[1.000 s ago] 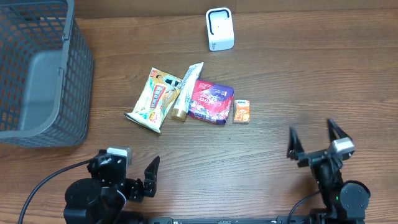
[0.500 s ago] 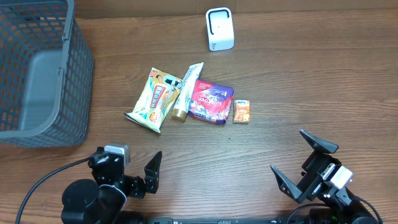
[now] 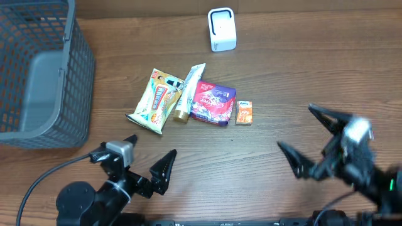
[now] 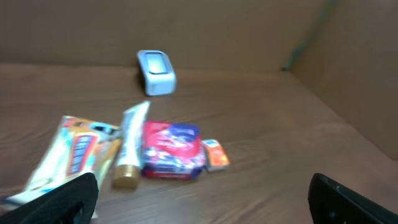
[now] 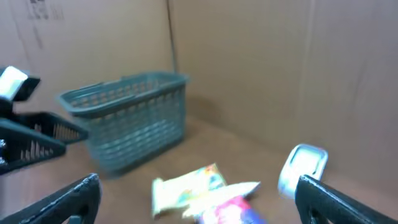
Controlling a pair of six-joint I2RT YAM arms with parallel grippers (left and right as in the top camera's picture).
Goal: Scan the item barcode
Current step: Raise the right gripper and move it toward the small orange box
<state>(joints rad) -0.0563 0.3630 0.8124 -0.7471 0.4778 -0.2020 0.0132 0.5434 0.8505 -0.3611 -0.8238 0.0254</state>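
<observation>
Far left of the brown wooden table (image 3: 301, 63): grey plastic mesh basket (image 3: 38, 69), upright, well apart from the goods

Near edge, left: your left gripper (image 3: 152, 145) hangs over bare wood – fingers spread wide, nothing between them

Centre, a row of four items lying flat:
- yellow-green snack packet (image 3: 156, 100), angled, leftmost
- white tube with a gold cap (image 3: 187, 93), its left edge over the packet, cap toward you
- red-and-purple foil pouch (image 3: 213, 103), touching the tube's right side
- small orange carton (image 3: 244, 112), just beside the pouch

Small white barcode scanner (image 3: 221, 29) stands at the far edge, behind the pouch and apart from the row

Near edge, right: your right gripper (image 3: 294, 125) – fingers fully spread, holding nothing, well apart from the carton; its outline is blurred in the overhead view
</observation>
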